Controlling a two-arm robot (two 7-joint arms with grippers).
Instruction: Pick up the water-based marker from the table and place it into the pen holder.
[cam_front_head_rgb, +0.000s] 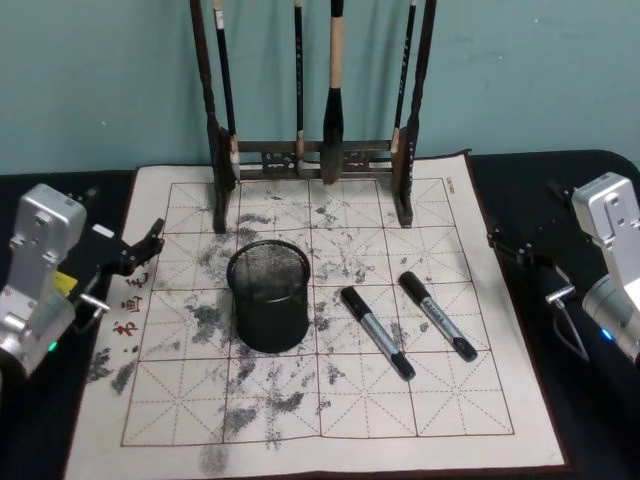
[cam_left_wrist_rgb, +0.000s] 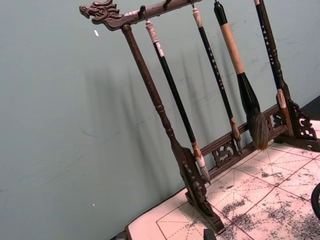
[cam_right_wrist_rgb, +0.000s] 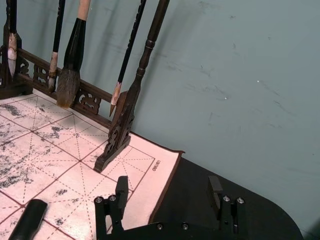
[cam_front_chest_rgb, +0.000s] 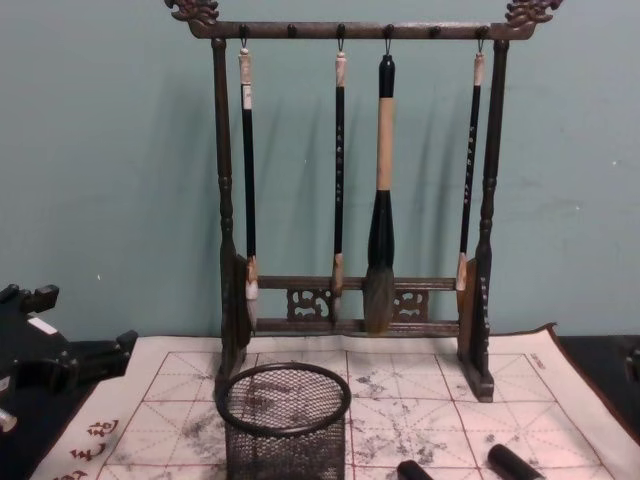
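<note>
Marker (cam_front_head_rgb: 438, 316) well apart from right claw (cam_right_wrist_rgb: 168, 190)

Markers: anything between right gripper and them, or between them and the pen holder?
Nothing visible. Both markers lie on bare mat right of the pen holder; the right gripper, jaws open, sits off the mat's right edge. Left gripper parked at left.

Even, fairly bright light casts soft shadows of the brush rack (cam_front_chest_rgb: 490, 180) onto the wall (cam_front_chest_rgb: 100, 150).
</note>
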